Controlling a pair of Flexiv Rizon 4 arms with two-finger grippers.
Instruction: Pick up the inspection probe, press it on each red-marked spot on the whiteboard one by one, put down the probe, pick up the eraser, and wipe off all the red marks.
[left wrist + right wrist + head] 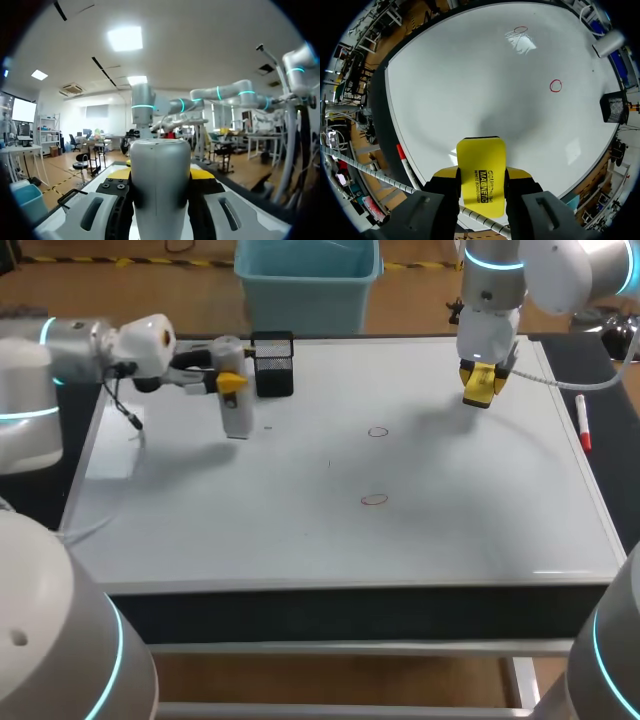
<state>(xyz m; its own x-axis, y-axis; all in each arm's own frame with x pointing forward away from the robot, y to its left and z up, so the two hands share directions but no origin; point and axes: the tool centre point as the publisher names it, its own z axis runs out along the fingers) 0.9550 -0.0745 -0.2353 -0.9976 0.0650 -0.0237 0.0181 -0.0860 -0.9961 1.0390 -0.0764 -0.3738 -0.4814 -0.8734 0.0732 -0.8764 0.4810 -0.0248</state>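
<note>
The whiteboard covers the table and carries two small red circles, one near the middle and one closer to the front. At the back left, my left gripper is shut on the grey cylindrical probe, which hangs down over the board. In the left wrist view the probe fills the gap between the fingers. Over the back right, my right gripper is shut on the yellow eraser, held above the board. Both circles lie to its left and nearer to me.
A black mesh holder stands at the back, just beside the probe. A red marker lies along the board's right edge. A patch of reflected light shows by the left edge.
</note>
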